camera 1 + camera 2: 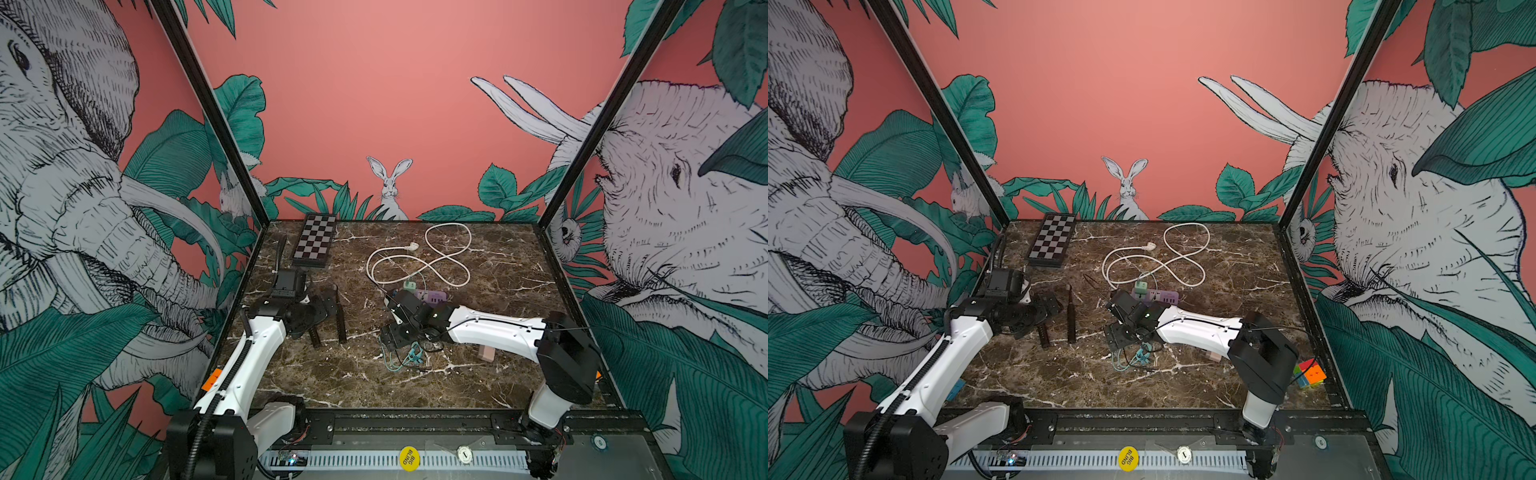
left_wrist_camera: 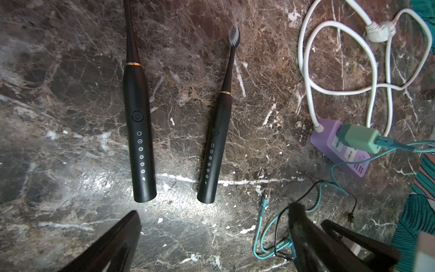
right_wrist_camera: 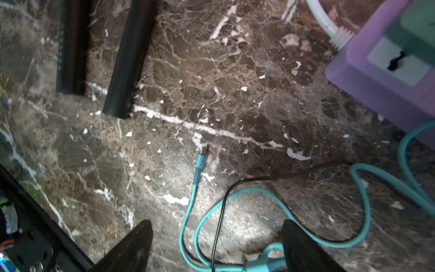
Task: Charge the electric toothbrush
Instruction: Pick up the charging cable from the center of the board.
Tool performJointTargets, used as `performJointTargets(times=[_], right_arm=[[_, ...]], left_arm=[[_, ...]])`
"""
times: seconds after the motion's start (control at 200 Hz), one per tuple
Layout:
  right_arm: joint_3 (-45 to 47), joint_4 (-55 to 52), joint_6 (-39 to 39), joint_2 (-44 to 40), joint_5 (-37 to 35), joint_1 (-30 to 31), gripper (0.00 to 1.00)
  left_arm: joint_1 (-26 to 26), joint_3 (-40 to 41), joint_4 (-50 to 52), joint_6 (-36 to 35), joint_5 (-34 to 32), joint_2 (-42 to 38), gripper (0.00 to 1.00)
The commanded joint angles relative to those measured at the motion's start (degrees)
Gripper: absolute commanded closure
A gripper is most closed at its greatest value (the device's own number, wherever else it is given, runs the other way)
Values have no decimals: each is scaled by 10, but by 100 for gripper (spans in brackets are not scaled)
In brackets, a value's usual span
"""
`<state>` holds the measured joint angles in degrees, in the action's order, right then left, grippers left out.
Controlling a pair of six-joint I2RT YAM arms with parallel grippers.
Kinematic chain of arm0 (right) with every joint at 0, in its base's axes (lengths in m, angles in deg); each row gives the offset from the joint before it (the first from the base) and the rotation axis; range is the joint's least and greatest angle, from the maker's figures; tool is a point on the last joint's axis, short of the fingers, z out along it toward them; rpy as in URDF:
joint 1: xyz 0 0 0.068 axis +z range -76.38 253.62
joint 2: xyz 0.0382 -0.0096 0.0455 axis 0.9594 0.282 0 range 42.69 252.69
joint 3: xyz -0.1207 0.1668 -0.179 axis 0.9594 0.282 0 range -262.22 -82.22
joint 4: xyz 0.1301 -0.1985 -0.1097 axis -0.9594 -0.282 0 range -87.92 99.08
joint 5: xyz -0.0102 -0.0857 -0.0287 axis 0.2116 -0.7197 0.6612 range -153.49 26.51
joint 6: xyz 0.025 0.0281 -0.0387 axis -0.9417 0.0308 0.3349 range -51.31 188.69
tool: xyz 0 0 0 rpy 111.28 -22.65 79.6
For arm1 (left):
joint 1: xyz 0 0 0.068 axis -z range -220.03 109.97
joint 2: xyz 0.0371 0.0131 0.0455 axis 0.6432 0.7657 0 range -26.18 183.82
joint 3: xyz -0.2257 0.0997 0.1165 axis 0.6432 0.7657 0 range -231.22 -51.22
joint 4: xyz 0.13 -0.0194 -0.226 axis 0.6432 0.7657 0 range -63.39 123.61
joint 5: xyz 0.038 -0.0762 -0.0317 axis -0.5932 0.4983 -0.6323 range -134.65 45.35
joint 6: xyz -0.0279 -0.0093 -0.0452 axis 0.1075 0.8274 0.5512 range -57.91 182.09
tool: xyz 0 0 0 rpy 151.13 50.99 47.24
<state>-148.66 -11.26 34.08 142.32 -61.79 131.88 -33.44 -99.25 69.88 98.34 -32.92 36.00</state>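
Observation:
Two black electric toothbrushes lie side by side on the marble table, one [image 2: 138, 131] with its head cut off by the frame edge, the other [image 2: 215, 146] with grey bristles. In a top view they [image 1: 340, 320] sit under and beside my left gripper [image 1: 318, 309]. That left gripper [image 2: 214, 209] hangs open above their base ends. The teal charging cable's free plug [image 3: 202, 155] lies on the table. My right gripper [image 3: 217, 223] is open low over the teal cable loops [image 3: 188, 226], which lie between its fingers. The green adapter [image 2: 357, 139] sits in a purple power strip [image 2: 327, 141].
A thin black cable [image 3: 221, 212] tangles with the teal one. The power strip's white cord [image 1: 419, 257] coils at the back, a chessboard [image 1: 314, 241] lies back left, a wooden block [image 1: 485, 354] sits under the right arm, and a colour cube [image 1: 1310, 372] rests at the right edge.

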Motion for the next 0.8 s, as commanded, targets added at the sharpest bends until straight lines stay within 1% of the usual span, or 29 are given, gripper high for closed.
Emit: performJointTargets(times=[0.0,0.045,0.07,0.145,0.195,0.255,0.325,0.395,0.45,0.53,0.6,0.625,0.69,0.795], right_arm=[[-23,35,-87,37,-2,-11,28],[-37,35,-103,58,15,-21,39],[-44,33,-110,68,22,-26,41],[-41,38,-136,82,13,-36,42],[-28,51,-150,80,0,-41,38],[-11,50,-164,63,-36,-43,38],[1,59,-159,48,-62,-42,36],[-12,44,-137,49,-44,-42,34],[-16,26,-137,46,-55,-38,34],[4,59,-148,45,-65,-35,38],[-7,65,-154,68,-45,-41,50],[-14,66,-152,76,-35,-43,53],[-21,71,-157,86,-25,-47,54],[-18,88,-168,86,-33,-47,55]], left_arm=[[-3,16,-10,11,-6,-16,1],[-3,17,-12,12,-5,-13,1],[-4,18,-13,12,-4,-10,1],[-3,16,-13,13,1,-4,1],[-3,14,-12,12,2,-3,1],[-3,14,-12,10,-2,-4,1],[-4,16,-13,8,-8,-5,1],[-3,19,-17,8,-9,0,1],[-4,18,-18,6,-9,7,1],[-3,18,-20,5,-9,15,1],[-4,19,-24,5,-13,20,1],[-4,18,-25,5,-12,22,1],[-3,15,-22,5,-8,23,1],[-4,15,-20,2,-13,19,1]])
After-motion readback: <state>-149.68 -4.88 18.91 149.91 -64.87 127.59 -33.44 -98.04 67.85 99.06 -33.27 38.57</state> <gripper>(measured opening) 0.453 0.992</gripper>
